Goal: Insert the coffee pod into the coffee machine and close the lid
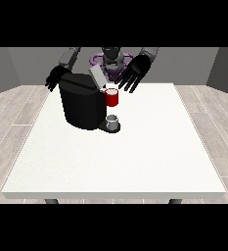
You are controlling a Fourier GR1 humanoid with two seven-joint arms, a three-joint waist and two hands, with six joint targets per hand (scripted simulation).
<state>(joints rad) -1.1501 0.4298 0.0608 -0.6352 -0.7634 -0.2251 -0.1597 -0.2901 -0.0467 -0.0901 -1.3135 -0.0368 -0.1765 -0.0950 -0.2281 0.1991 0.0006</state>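
Pod seated in machine, lid up. Hand at view's right above, fingers apart. Next: pressing lid shut.

My torso shows between my arms, cut by the upper band. My hand at the view's left sits partly behind the machine's top edge; its fingers are too small to read, can't tell curled or straight. Pod itself: too small to make out inside the red holder. Table legs show only as stubs, cut by the lower band.
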